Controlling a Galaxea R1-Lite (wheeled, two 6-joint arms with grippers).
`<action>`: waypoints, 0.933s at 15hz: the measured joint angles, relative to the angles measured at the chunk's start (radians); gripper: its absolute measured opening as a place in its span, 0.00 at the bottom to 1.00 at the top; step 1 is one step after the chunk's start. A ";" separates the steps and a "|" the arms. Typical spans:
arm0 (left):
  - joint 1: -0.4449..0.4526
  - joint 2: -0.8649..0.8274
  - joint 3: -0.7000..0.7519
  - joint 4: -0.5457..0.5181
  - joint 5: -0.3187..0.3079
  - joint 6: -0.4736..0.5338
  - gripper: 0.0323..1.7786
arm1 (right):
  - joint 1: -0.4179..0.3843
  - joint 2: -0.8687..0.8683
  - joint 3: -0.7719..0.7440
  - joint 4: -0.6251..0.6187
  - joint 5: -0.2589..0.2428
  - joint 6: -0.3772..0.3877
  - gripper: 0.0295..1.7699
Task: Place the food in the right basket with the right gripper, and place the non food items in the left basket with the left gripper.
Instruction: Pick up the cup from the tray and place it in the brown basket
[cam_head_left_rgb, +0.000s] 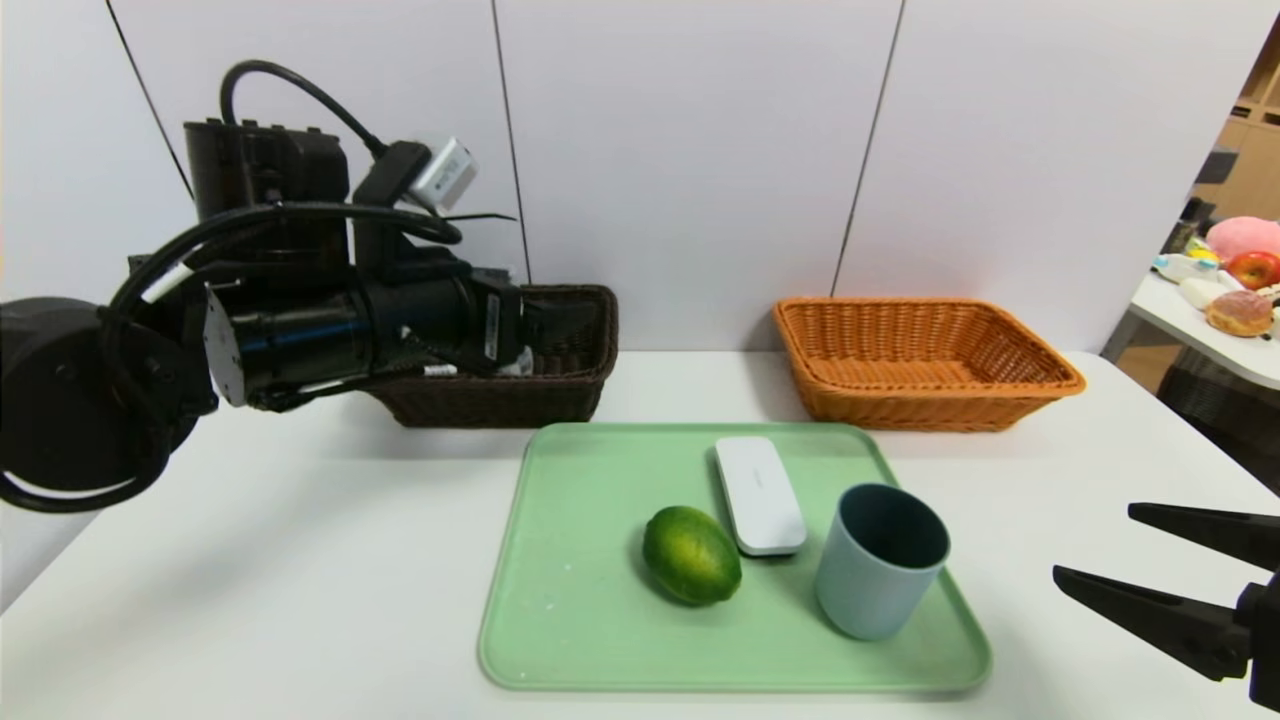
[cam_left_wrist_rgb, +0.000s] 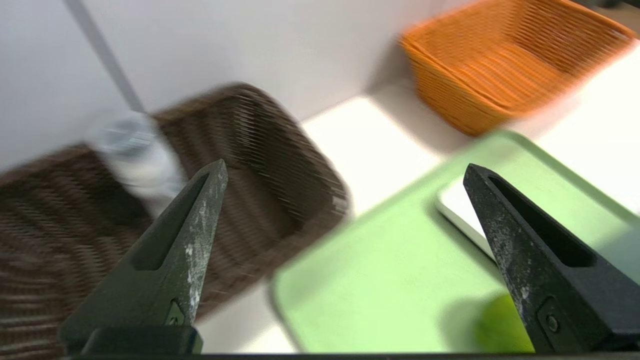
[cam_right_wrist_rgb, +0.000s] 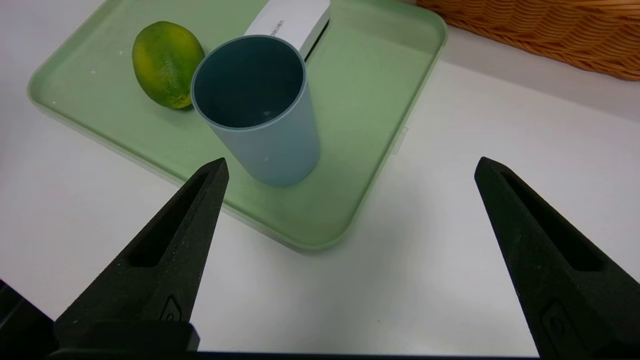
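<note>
head view, left gripper (cam_head_left_rgb: 560, 335): raised over the left back part of the white table (cam_head_left_rgb: 300, 560), its black body and looped cable hiding the fingers; it points at the dark brown left basket (cam_head_left_rgb: 580, 380).
head view, right gripper (cam_head_left_rgb: 1090, 545): low at the table's right front edge, two pointed black fingers spread wide, nothing between them.
head view, tray (cam_head_left_rgb: 560, 620): pale green, flat, rounded corners, in the middle of the table toward the front edge.
head view, food (cam_head_left_rgb: 691, 554): a glossy green oval lime on the tray's middle, well apart from both grippers.
head view, white case (cam_head_left_rgb: 759, 494): flat, smooth, oblong, just beside the lime toward the tray's back edge.
head view, cup (cam_head_left_rgb: 880, 560): grey-blue, matte, upright, near the tray's right front corner.
head view, right basket (cam_head_left_rgb: 925, 360): orange-tan woven wicker with flared sides, at the table's back edge behind the tray.
left wrist view, fingers (cam_left_wrist_rgb: 190, 240): scuffed black points standing wide apart, holding nothing.
left wrist view, bottle (cam_left_wrist_rgb: 135, 160): blurred, clear with a pale label, inside the dark basket beyond the finger tips.
left wrist view, lime: a green patch beside one finger on the tray.
right wrist view, fingers (cam_right_wrist_rgb: 170, 250): wide apart over bare table; cup, lime and case lie ahead on the tray, untouched.
</note>
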 joint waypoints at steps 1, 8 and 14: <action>-0.039 -0.010 0.036 -0.001 0.000 -0.004 0.94 | -0.003 -0.001 0.000 0.000 0.000 0.000 0.96; -0.294 -0.013 0.162 -0.138 -0.005 -0.004 0.95 | -0.018 -0.006 -0.005 0.000 -0.001 -0.001 0.96; -0.386 0.020 0.189 -0.151 -0.199 -0.001 0.95 | -0.025 -0.008 0.001 0.000 -0.004 -0.001 0.96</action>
